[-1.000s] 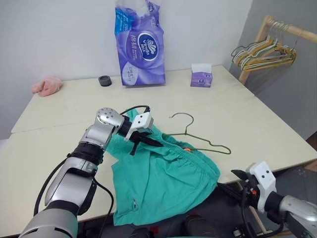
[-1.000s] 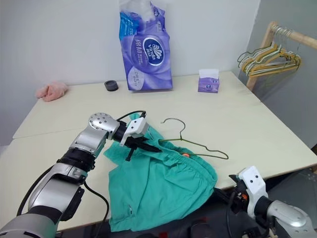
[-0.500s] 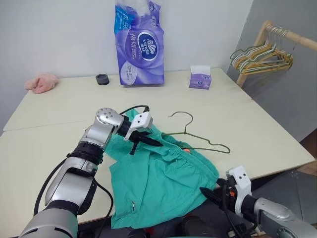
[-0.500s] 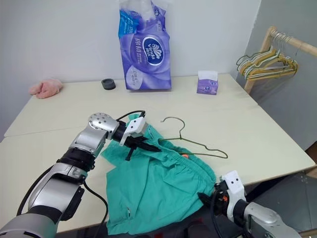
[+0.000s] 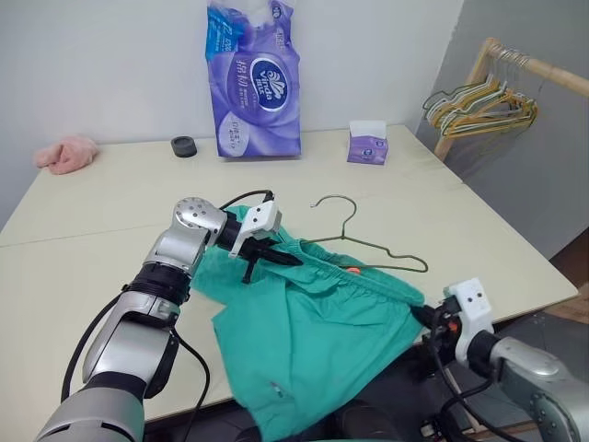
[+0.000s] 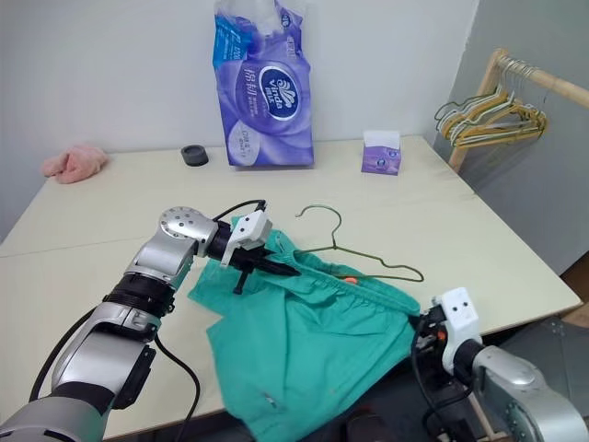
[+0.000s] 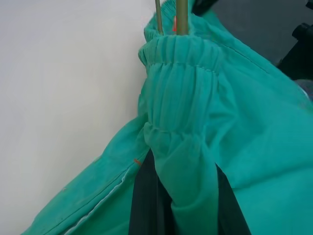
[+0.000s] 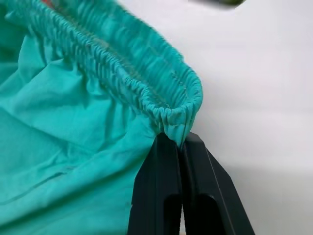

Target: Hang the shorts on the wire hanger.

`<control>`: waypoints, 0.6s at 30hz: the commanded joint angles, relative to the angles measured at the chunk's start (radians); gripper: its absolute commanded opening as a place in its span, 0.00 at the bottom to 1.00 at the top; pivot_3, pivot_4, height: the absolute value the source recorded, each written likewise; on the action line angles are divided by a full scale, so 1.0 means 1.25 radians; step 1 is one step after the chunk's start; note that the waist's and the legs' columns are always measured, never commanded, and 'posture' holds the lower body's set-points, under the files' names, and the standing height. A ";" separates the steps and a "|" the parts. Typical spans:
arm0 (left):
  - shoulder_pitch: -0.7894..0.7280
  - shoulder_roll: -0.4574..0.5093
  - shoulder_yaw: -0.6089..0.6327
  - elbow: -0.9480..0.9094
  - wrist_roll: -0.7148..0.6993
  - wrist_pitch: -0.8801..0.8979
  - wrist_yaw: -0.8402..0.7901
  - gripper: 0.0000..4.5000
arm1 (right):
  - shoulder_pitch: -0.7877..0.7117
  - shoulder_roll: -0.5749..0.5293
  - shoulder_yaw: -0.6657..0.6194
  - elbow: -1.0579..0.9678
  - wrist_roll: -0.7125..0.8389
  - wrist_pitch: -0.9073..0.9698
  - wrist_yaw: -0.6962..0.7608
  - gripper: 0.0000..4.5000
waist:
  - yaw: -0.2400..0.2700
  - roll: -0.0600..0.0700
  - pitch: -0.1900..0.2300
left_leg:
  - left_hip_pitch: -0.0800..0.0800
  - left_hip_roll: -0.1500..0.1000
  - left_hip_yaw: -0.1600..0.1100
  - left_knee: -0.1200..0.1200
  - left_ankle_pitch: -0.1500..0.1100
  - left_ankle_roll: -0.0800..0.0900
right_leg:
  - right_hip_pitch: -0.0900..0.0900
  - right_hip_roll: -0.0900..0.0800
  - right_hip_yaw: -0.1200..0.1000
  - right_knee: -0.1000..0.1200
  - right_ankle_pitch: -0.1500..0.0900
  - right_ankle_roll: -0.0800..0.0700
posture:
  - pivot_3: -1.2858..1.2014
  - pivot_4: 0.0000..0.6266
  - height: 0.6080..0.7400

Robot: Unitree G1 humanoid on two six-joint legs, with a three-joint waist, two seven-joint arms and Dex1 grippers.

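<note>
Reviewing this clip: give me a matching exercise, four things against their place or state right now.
Things:
1. left gripper
2. right gripper
3. wire hanger
4. pink cloth

Places or states:
A. far corner of the table, on the robot's left
B. shut on the waistband end of the shorts at the table's near edge
C. lower bar tucked into the waistband
D. shut on bunched waistband beside the hanger wires

Pairs: 1-D, 2-B, 3-C, 4-A

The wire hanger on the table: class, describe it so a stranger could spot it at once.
On the cream table, find the teal shorts at the near edge. The wire hanger lies just behind, partly tucked into their waistband. It is one thin olive wire triangle, lying alone, unlike the bunched hangers on the wooden rack.
</note>
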 commanded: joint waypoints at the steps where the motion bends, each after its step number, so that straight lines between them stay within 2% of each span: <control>1: -0.010 0.017 0.039 -0.039 -0.029 0.029 -0.006 0.00 | -0.020 -0.023 -0.034 -0.001 -0.008 -0.024 0.006 0.00 | 0.000 0.004 0.000 | 0.000 0.000 0.000 0.000 0.000 0.000 | 0.000 0.000 0.000 0.000 0.000 0.000 | 0.41 0.06 1.00; 7: -0.002 0.044 0.030 -0.065 -0.038 0.061 -0.034 0.00 | -0.024 -0.050 -0.056 0.039 -0.017 -0.041 0.009 0.00 | 0.001 0.013 0.000 | 0.000 0.000 0.000 0.001 0.000 0.000 | 0.000 0.000 0.000 0.001 0.000 0.000 | 0.41 0.06 1.00; 12: 0.012 0.111 -0.047 -0.103 -0.061 0.065 -0.042 0.00 | -0.023 -0.060 -0.064 0.053 -0.015 -0.050 0.015 0.00 | 0.001 0.017 0.000 | 0.000 0.000 0.000 0.001 0.000 0.000 | 0.000 0.000 0.000 0.002 0.000 0.000 | 0.41 0.06 1.00; 18: 0.007 0.120 -0.063 -0.079 -0.041 0.046 -0.042 0.00 | -0.017 -0.070 -0.068 0.052 -0.016 -0.057 0.025 0.00 | 0.006 0.020 0.000 | 0.000 -0.001 0.000 0.001 0.000 0.000 | 0.000 0.000 0.000 0.002 0.000 0.001 | 0.41 0.06 1.00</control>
